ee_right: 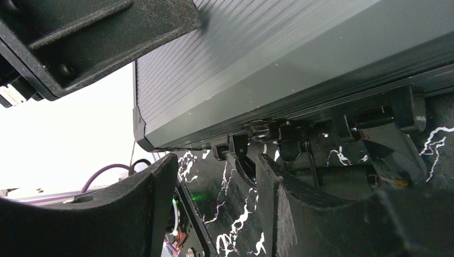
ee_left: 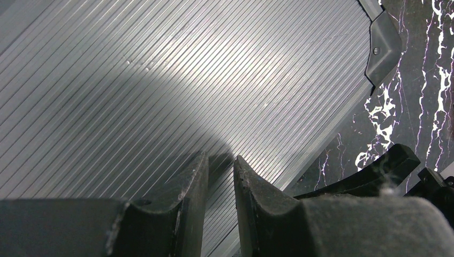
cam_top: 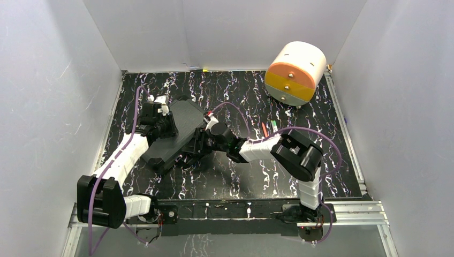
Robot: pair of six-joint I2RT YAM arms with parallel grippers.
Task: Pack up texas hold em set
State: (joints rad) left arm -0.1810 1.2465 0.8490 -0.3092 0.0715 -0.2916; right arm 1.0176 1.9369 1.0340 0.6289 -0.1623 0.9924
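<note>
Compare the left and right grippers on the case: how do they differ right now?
The left gripper has its fingers nearly together; the right gripper has them wide apart. The left gripper sits over the black case's ribbed lid; the right gripper faces its edge with the latches. Both are at the case, and neither visibly holds anything.

black case (cam_top: pixel 179 131) walls off the space ahead of the right gripper (cam_top: pixel 191 152); open table (cam_top: pixel 241 179) behind it.

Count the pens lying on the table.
2 visible: a red pen and a green pen, side by side on the table, just beyond the right arm and nearer than the orange-and-white cylinder. The arm may hide more.
</note>
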